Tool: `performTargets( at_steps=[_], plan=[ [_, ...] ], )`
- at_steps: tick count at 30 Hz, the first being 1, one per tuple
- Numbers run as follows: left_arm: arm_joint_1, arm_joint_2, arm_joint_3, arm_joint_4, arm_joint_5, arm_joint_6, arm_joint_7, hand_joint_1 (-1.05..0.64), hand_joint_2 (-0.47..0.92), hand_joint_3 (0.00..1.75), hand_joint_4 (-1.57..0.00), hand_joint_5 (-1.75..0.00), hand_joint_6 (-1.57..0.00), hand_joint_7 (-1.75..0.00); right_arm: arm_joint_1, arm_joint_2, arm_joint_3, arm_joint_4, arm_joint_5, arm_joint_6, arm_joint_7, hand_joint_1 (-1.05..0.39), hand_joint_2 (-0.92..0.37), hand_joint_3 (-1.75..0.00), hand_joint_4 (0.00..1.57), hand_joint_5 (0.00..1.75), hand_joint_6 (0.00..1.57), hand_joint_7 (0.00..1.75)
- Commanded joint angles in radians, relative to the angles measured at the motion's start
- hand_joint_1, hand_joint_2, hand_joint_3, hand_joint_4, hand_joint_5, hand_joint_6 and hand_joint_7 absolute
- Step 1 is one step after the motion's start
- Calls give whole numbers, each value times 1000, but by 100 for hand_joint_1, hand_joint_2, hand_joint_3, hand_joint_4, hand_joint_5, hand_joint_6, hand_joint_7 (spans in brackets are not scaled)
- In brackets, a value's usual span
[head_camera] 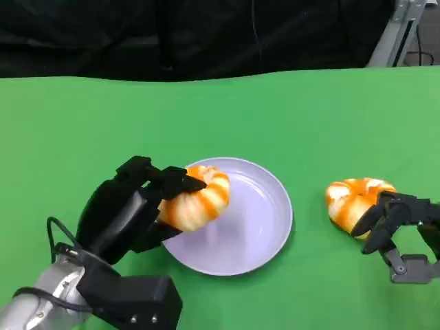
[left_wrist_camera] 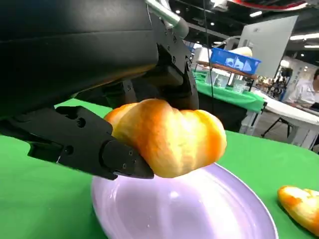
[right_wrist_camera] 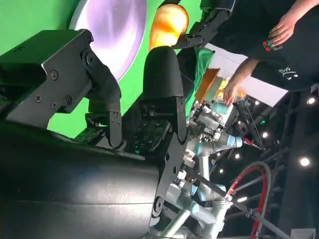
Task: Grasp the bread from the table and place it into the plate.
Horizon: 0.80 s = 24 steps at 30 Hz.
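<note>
We are looking down at a green desk (head_camera: 289,117) where a pale lilac plate (head_camera: 265,234) is sitting near the middle. Our left robot hand (head_camera: 148,199) is reaching in from the lower left and is gripping a golden, orange-striped bread roll (head_camera: 196,199) between its black fingers (head_camera: 180,180); the roll is hanging over the plate's left rim, partly above the plate's inside. In the left wrist view we are seeing the same roll (left_wrist_camera: 169,137) clamped between a lower finger (left_wrist_camera: 89,147) and the dark parts of the hand above it, with its underside raised clear of the lilac plate (left_wrist_camera: 199,209) below. A second bread roll (head_camera: 350,199) is lying on the desk to the right of the plate, well apart from its rim, and it is also showing at the edge of the left wrist view (left_wrist_camera: 301,204). Our right robot hand (head_camera: 399,223) is near that second roll, its curled fingers overlapping the roll's near right side in the head view but not gripping it; we cannot tell whether they are touching it. In the right wrist view we are seeing the black fingers (right_wrist_camera: 162,79) of that hand spread apart, with the plate (right_wrist_camera: 114,30) and the held roll (right_wrist_camera: 169,25) beyond them, and a person's arm (right_wrist_camera: 279,35) in a dark sleeve past the desk.
</note>
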State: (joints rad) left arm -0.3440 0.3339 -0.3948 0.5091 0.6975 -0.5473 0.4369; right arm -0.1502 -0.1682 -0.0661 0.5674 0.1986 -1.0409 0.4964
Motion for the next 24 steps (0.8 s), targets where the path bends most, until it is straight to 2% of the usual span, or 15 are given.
performTargets(
  at_steps=[1, 14, 22, 24],
  plan=[
    [-40, -16, -20, 10, 8, -17, -37, -7, 92, 24, -40, -142, -55, -100, 4, -9, -1, -7, 8, -1, -7, 22, -51, -115, 102, 122, 104, 97],
    [-93, -75, -58, 83, 13, -11, -73, -7, 92, 19, -43, -143, -57, -101, 6, -10, -4, -8, 3, -7, -13, 20, -51, -113, 101, 121, 103, 98],
    [-114, -88, -79, 124, 21, -12, -81, -6, 92, 14, -41, -143, -61, -92, 10, -8, 0, -22, 8, 1, -16, 20, -52, -112, 100, 121, 103, 99],
    [-113, -83, -85, 125, 30, -9, -82, -11, 92, 9, -44, -124, -71, -60, 9, -9, -1, -19, 3, -2, -19, 21, -52, -113, 101, 122, 103, 99]
  ],
)
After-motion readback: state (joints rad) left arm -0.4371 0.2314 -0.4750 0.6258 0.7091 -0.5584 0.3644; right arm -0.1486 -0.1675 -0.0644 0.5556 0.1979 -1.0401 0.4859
